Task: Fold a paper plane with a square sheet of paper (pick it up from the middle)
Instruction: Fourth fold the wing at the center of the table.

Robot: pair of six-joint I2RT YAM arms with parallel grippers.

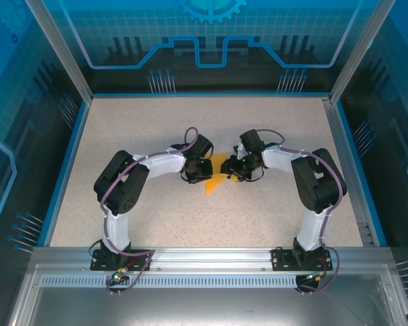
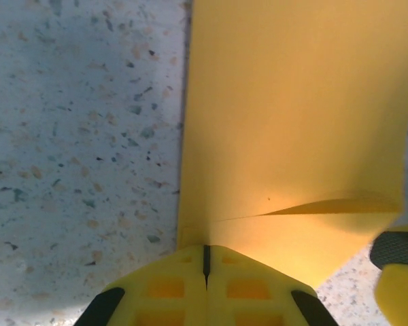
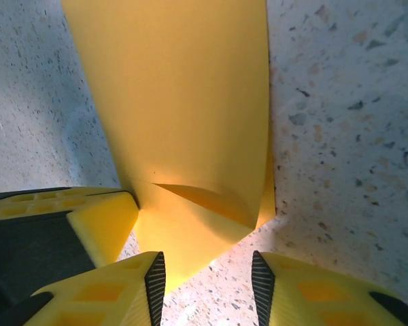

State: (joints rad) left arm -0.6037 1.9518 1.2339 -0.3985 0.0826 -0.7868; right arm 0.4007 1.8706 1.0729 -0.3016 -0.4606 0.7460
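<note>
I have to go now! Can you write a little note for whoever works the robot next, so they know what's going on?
Left hand: shut, looks pinched on an edge of the orange paper.
Right hand: open, right by the paper's pointed corner, gripping nothing.
Paper: middle of the table, between both hands.
Done: paper picked up from flat and folded over, one flap showing.
Left: the remaining folds; it isn't a finished plane yet.
</note>
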